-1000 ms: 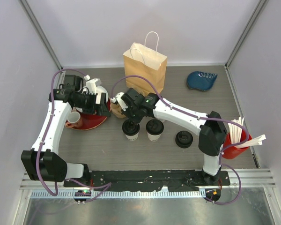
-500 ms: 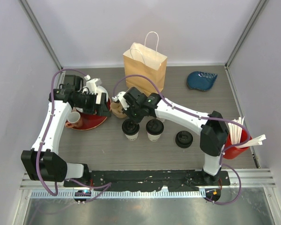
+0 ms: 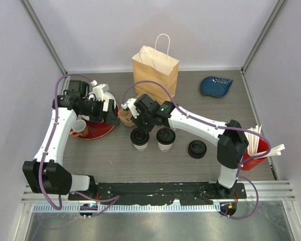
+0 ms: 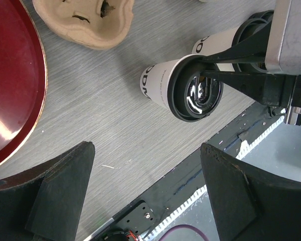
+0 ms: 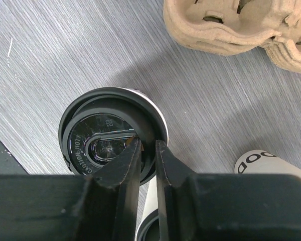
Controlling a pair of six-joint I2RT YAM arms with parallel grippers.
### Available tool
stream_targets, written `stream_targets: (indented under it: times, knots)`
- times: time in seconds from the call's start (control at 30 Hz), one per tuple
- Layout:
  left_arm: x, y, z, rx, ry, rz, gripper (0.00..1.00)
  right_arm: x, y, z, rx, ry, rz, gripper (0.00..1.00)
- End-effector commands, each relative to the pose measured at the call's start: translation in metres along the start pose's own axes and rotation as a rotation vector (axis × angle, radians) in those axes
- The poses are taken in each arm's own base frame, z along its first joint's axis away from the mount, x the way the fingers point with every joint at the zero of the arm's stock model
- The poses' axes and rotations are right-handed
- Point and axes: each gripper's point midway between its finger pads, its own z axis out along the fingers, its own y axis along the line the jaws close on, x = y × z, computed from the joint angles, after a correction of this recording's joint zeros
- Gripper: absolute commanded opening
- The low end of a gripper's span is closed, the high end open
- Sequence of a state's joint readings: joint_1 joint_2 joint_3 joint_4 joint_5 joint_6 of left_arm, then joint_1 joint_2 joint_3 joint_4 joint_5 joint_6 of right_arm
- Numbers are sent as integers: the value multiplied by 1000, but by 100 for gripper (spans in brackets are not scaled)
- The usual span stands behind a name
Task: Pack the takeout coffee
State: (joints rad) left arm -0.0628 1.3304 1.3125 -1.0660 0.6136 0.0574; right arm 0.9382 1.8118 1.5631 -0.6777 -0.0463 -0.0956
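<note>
"CAUTION HOT" rings the lid of the left cup, "OD" on its wall; right cup just beside, mid-table; the right gripper, barely parted, straddles that lid's rim, grip unclear; left gripper gapes empty

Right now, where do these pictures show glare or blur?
Top external: even light, soft shadows, sharp throughout. Left wrist: bright glare on the glossy black lid and on the red plate; the left gripper looms dark and soft. Right wrist: the lid's lettering is crisp; the right gripper is dark and blurred.
</note>
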Motion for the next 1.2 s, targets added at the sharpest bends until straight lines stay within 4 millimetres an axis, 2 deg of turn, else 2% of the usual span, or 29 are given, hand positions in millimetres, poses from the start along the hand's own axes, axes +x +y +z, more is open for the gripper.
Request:
stream_targets:
  times: [0.0, 0.23, 0.4, 0.5, 0.53, 0.63, 0.7, 0.77, 0.8, 0.83, 0.87, 0.9, 0.93, 1.0, 1.17]
  knots:
    - [-8, -7, -5, 33, -29, 19, 91, -15, 1, -21, -2, -66, 0, 25]
    - [-8, -8, -5, 35, -26, 23, 91, -22, -2, -27, 13, -77, 1, 43]
    - [-5, -8, -1, 46, -22, 12, 86, -34, 0, -35, 2, -109, 2, 50]
    - [0, -10, 6, 58, -14, 5, 74, -43, 0, -41, 5, -135, 5, 56]
    - [2, -13, 10, 67, -2, 1, 65, -47, -2, -46, 12, -150, 8, 59]
    - [9, -16, 18, 77, 22, -4, 54, -53, -4, -57, 15, -177, 33, 63]
    - [11, -16, 23, 81, 23, -6, 49, -54, -4, -65, 6, -193, 67, 65]
    - [16, -18, 31, 90, 33, -24, 45, -54, -3, -75, -40, -216, 137, 63]
    - [18, -23, 34, 100, 41, -21, 44, -46, -3, -72, -57, -203, 168, 60]
    - [22, -25, 38, 106, 52, -27, 42, -46, -4, -76, -75, -217, 198, 50]
    - [22, -27, 41, 112, 50, -36, 41, -40, -10, -74, -91, -206, 242, 44]
    - [24, -33, 46, 127, 63, -34, 38, -31, -12, -69, -95, -178, 285, 32]
    - [27, -33, 49, 131, 73, -43, 38, -25, -15, -66, -92, -161, 307, 28]
    - [27, -35, 54, 140, 70, -52, 35, -11, -17, -57, -98, -118, 345, 25]
    - [35, -27, 70, 139, 104, -92, 28, 3, -18, -47, -99, -58, 378, 26]
